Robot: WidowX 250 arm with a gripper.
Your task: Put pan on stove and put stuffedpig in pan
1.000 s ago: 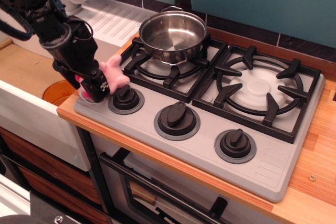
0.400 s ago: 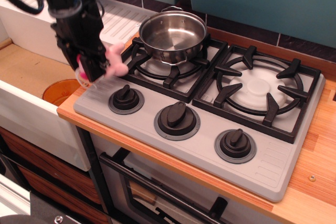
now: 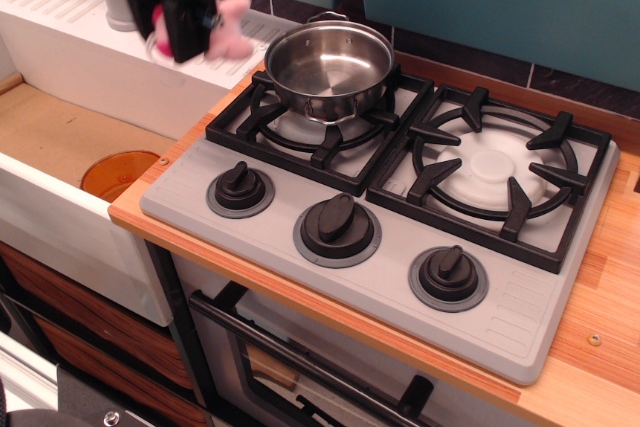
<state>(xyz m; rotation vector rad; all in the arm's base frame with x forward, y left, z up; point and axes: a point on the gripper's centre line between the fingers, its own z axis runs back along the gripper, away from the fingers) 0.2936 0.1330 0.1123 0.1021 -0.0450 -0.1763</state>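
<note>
observation.image: the end effector (image 3: 205,35) was up in the air near the top-left of the view, over the white ribbed drainboard (image 3: 100,17) left of the counter, its dark fingers clamped on the stuffedpig (image 3: 232,27); the image there was motion-blurred, so finger detail was unclear. The pig hung clear of every surface, just left of the pan (image 3: 329,65) and about level with its rim, not touching it. The pan sat upright on the left burner grate (image 3: 318,122) of the stove (image 3: 390,277), empty inside, with one wire loop handle visible at its far side. The right burner grate (image 3: 493,172) was bare. Three black knobs (image 3: 338,223) ran along the stove's front edge. The stove lay on the wooden counter (image 3: 600,337), reaching nearly to the counter's front-left corner.
</note>
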